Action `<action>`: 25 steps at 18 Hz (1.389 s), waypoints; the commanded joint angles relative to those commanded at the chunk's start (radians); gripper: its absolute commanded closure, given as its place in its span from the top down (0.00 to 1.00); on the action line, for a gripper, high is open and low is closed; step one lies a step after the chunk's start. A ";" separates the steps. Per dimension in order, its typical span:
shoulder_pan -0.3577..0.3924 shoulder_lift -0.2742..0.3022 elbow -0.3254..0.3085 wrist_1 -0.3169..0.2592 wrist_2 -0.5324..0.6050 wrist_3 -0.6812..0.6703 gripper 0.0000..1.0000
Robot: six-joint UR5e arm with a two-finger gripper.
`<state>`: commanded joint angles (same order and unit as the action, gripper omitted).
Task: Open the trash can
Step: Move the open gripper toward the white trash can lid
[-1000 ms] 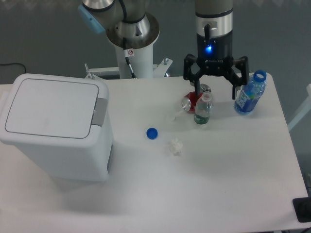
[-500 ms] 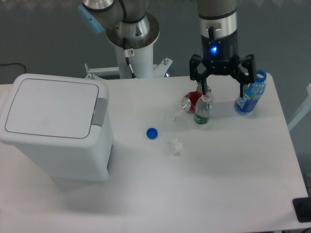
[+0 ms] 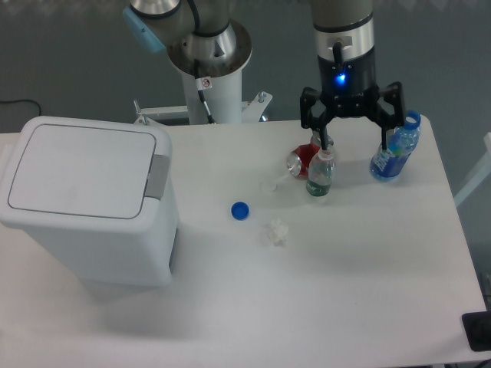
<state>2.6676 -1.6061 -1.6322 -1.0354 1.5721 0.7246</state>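
The trash can (image 3: pixel 88 201) sits at the left edge of the surface (image 3: pixel 345 291), its flat lid down and the grey push tab (image 3: pixel 157 176) on the side facing the middle. Well apart from it, over the far right part of the surface, the hand (image 3: pixel 353 142) hangs with its two fingers spread wide, holding nothing. Below it stands a small clear bottle (image 3: pixel 320 173), touching or just beside a red can (image 3: pixel 304 161) lying on its side. A blue bottle (image 3: pixel 395 148) stands near the far right corner. A blue cap (image 3: pixel 240 210) and a crumpled white scrap (image 3: pixel 276 231) lie near the middle.
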 joint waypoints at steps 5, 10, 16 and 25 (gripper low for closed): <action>-0.051 -0.018 0.002 -0.003 0.079 -0.148 1.00; -0.101 -0.029 0.023 -0.002 0.065 -0.250 1.00; -0.164 -0.046 0.035 -0.003 -0.024 -0.427 1.00; -0.167 -0.049 0.040 -0.035 -0.199 -0.580 1.00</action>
<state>2.5004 -1.6552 -1.5923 -1.0707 1.3731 0.1443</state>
